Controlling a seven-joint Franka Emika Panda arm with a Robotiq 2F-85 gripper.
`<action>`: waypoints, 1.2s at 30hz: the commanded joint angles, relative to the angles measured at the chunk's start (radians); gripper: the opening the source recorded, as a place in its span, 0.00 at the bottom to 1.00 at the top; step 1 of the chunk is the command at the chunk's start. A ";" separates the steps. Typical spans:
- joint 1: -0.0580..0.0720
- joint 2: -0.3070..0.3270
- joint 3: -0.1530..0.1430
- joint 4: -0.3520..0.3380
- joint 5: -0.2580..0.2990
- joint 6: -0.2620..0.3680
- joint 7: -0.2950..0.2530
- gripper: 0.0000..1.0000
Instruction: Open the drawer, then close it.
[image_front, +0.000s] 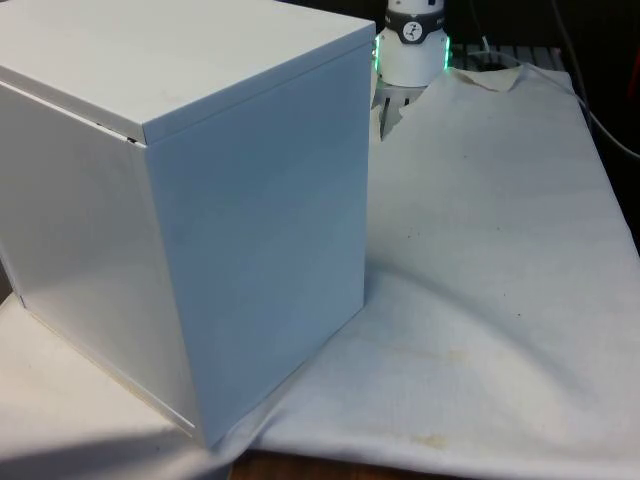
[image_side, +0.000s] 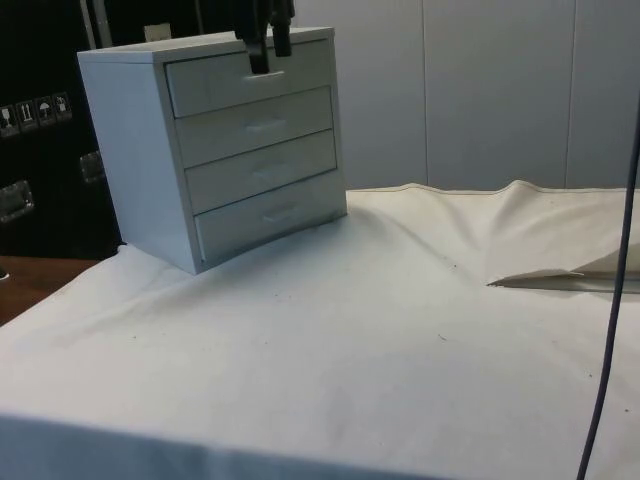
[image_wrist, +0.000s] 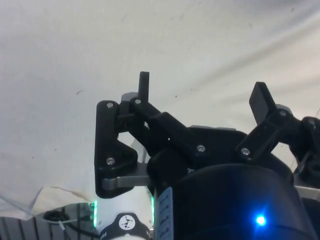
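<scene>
A white chest (image_front: 190, 220) stands on the cloth (image_front: 480, 300) at the front view's left, its blank back and side turned to that camera. The side view shows what that hides: four drawers stacked in the chest's (image_side: 215, 145) face, each with a small handle, all pushed in flush. There the chest sits far left on the worktop, with the cloth (image_side: 330, 350) bare to its right and rumpled at the far right.

In the side view the pincer (image_side: 268, 45) hangs at the top drawer (image_side: 250, 78), its dark fingers (image_side: 258, 52) just above that drawer's handle (image_side: 265, 76); contact cannot be told. The wrist view shows the pincer (image_wrist: 202, 92) spread wide, fingers (image_wrist: 144, 86) well apart with only cloth (image_wrist: 150, 35) between them, pinching nothing.
</scene>
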 joint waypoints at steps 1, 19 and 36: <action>0.001 -0.013 0.002 -0.016 -0.018 0.023 0.012 1.00; -0.010 -0.101 -0.015 -0.142 -0.071 0.126 -0.014 1.00; -0.011 -0.084 -0.050 -0.180 -0.077 0.218 -0.124 1.00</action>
